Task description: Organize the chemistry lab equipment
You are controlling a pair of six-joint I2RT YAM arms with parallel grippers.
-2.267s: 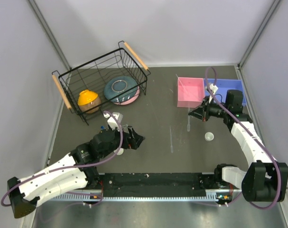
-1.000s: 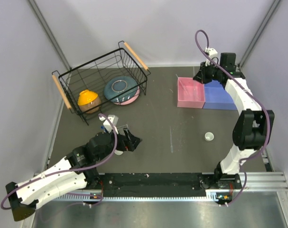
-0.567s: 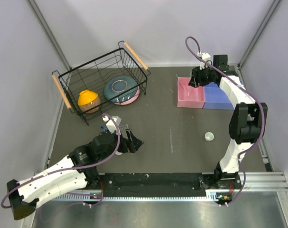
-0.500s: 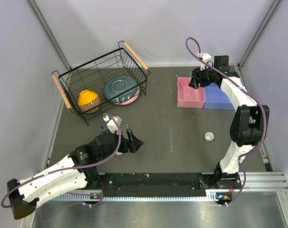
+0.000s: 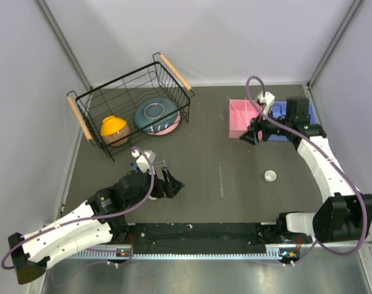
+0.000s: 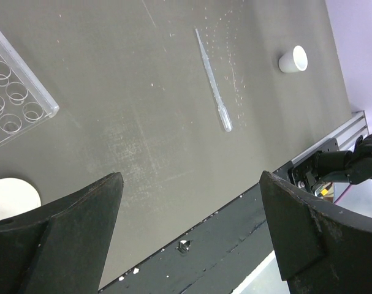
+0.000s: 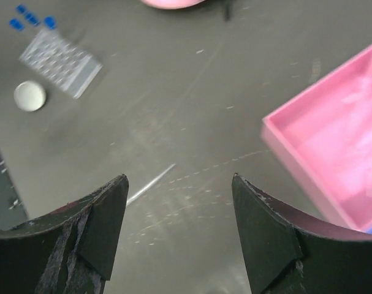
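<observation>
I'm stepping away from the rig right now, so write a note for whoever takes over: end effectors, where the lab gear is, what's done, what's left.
Left end effector: open, empty, over the table near the tube rack.
Right end effector: open, empty, beside the pink tray.
Done: something clear, too blurred to name, lies in the pink tray.
Left: one rod, a white cup, a second cup, the blue-capped tubes and the rack lie loose on the table.
</observation>
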